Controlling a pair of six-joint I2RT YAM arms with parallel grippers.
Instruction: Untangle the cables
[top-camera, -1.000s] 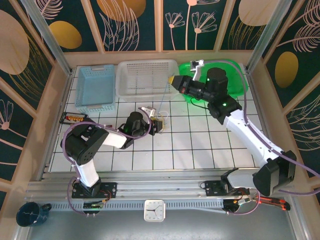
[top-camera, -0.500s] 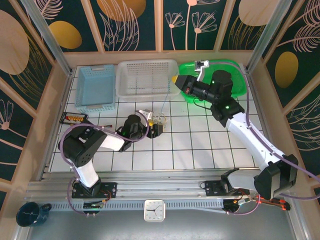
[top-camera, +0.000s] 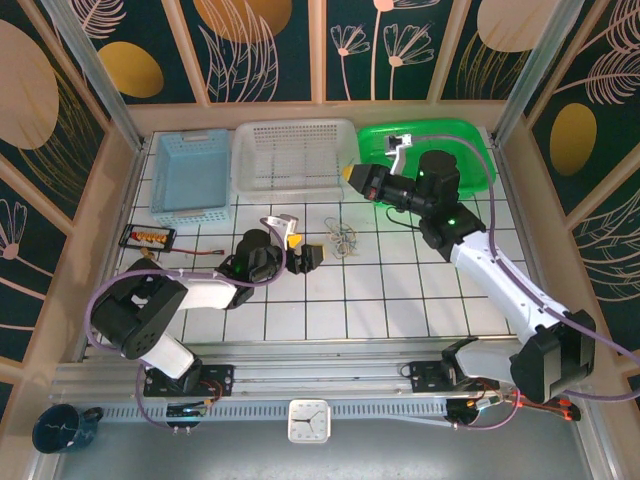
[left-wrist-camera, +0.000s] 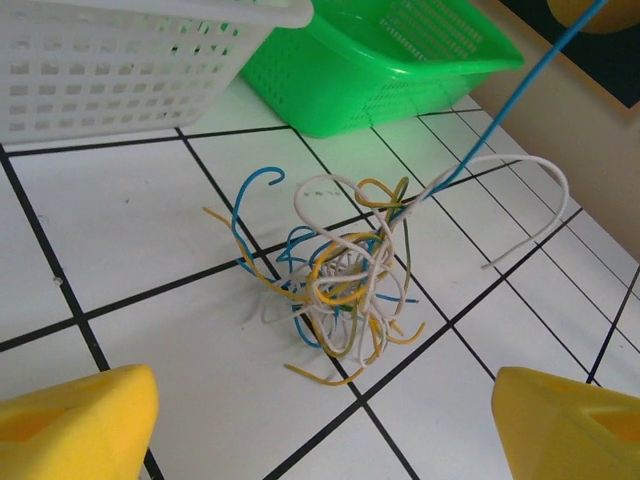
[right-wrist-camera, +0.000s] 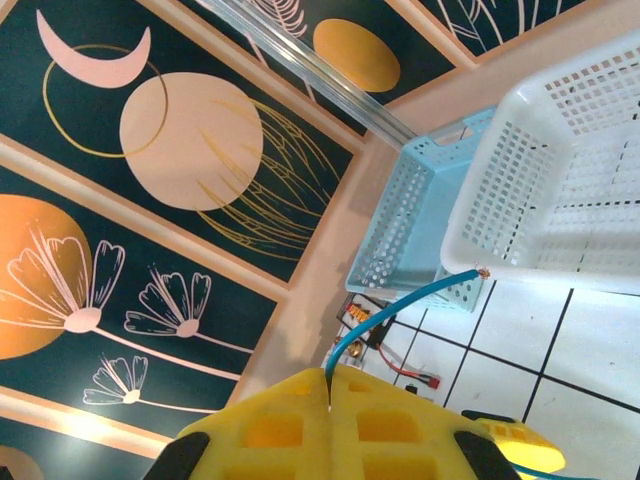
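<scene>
Bright, even light is falling from above onto the white table (top-camera: 380, 290), leaving only faint, soft shadows under the cables (left-wrist-camera: 340, 270). Close pads (left-wrist-camera: 70, 425) of the left claw (left-wrist-camera: 322, 435) are blurring; the white basket (right-wrist-camera: 570, 170) is washing out.

Three baskets stand in a row along the far edge of the white tiled surface (top-camera: 400, 290): blue (top-camera: 190, 175) on the left, white (top-camera: 295, 155) in the middle, green (left-wrist-camera: 395, 75) on the right. A small black tray (top-camera: 147, 237) lies near the left edge. A clock (top-camera: 308, 421) and a dark mug (top-camera: 60, 428) sit below the near rail. Dark panels (top-camera: 270, 40) with plant patterns wall it in.
</scene>
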